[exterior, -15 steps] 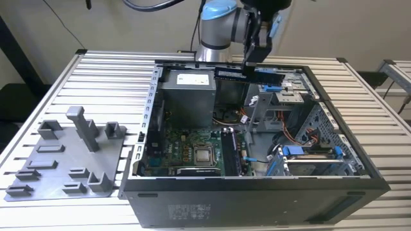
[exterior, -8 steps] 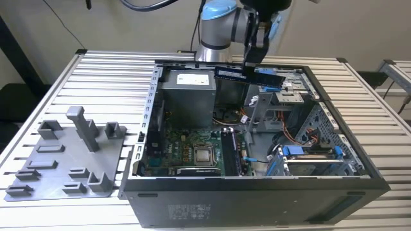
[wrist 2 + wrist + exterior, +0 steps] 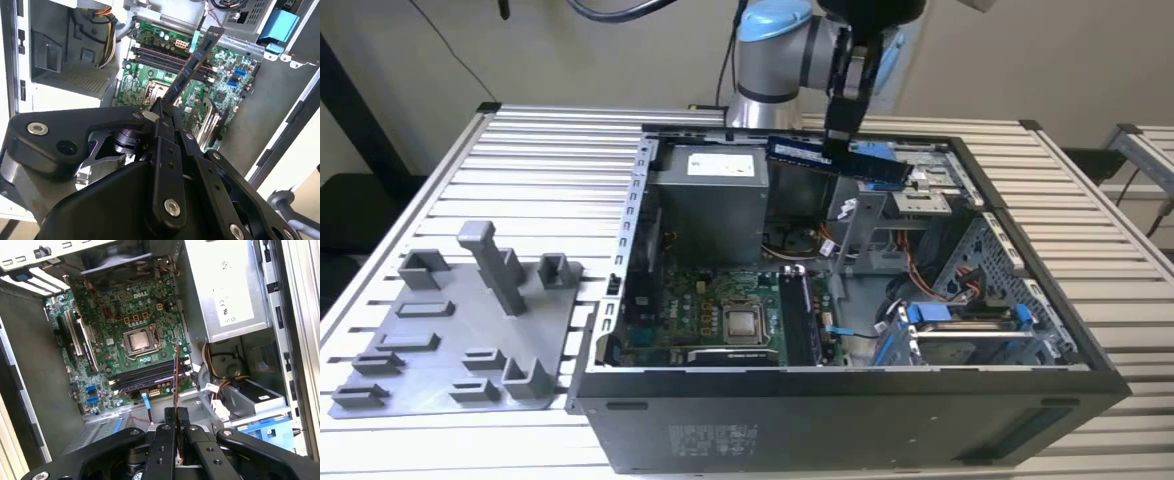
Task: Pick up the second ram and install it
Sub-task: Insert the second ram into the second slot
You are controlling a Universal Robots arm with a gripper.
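Holding long thin dark memory stick (image 3: 854,163) clamped in my black gripper (image 3: 835,136), above green motherboard (image 3: 718,298); pickup done, not seated.

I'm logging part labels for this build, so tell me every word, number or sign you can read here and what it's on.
Nothing here can be quoted as it reads.
Power supply label: dark print, too small to read.
Pale label on the second ram, held in the tool: blurred.
White markings on the motherboard: too small to read.
Case sticker: faint print, unreadable.
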